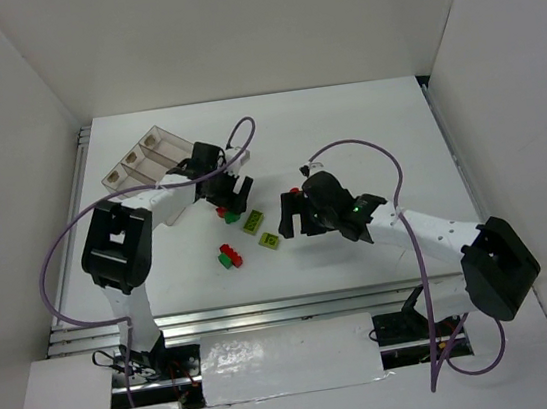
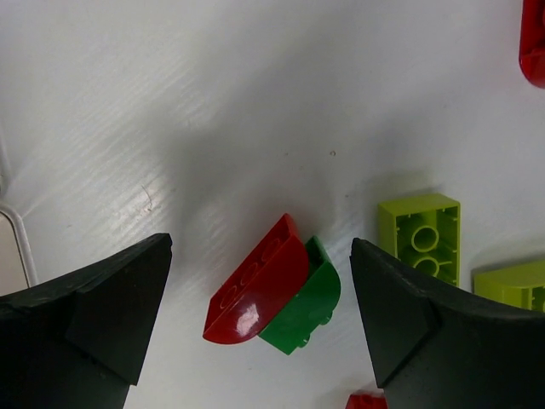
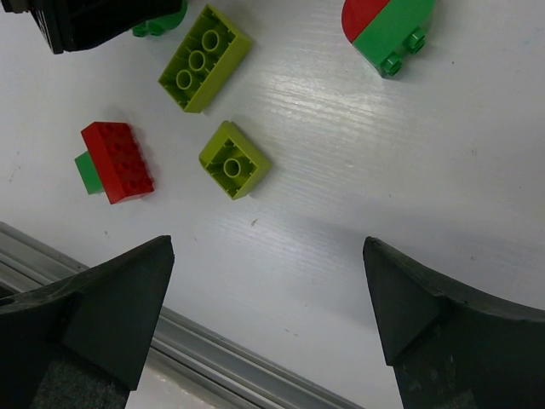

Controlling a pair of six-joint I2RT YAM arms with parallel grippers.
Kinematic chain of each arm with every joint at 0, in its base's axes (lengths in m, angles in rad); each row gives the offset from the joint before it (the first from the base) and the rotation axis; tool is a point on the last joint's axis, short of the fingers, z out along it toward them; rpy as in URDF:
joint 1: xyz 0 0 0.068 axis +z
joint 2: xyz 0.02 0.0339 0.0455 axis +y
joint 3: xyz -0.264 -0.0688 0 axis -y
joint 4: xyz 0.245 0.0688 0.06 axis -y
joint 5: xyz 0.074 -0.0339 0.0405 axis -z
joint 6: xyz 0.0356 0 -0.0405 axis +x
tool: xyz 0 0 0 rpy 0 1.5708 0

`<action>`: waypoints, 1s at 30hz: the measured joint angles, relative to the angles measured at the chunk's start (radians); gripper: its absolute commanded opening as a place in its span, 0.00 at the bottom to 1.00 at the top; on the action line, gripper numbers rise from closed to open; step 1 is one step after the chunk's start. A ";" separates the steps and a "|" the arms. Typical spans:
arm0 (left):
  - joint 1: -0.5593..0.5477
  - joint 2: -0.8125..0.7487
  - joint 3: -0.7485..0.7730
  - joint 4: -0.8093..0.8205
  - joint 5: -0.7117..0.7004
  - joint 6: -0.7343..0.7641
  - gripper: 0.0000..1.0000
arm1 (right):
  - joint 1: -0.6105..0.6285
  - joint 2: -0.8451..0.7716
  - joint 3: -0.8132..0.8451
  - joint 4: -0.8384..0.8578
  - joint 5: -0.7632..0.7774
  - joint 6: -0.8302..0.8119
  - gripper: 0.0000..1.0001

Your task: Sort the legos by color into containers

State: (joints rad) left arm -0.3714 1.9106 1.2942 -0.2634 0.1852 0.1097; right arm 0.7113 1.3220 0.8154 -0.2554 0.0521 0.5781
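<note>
Left wrist: the left pincer (image 2: 260,245) gapes released, the red and green legos (image 2: 258,292) lying between its fingers, touching neither.

- My left gripper (image 2: 260,254) had its jaws spread wide.
- Between them lay a red curved brick (image 2: 255,294) touching a green curved brick (image 2: 305,311).
- A yellow-green brick (image 2: 419,237) sat nearby.

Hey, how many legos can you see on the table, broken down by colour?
Red legos: 3
Dark green legos: 3
Yellow-green legos: 2
Total: 8 visible
</note>
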 measured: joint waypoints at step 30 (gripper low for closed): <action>-0.014 0.000 -0.042 -0.025 -0.106 -0.037 0.00 | 0.013 0.003 -0.004 0.025 -0.007 0.000 1.00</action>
State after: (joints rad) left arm -0.3859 1.9106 1.2526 -0.2882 0.0795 0.0727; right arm 0.7242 1.3254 0.8116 -0.2302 0.0448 0.5785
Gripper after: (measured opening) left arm 0.567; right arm 0.995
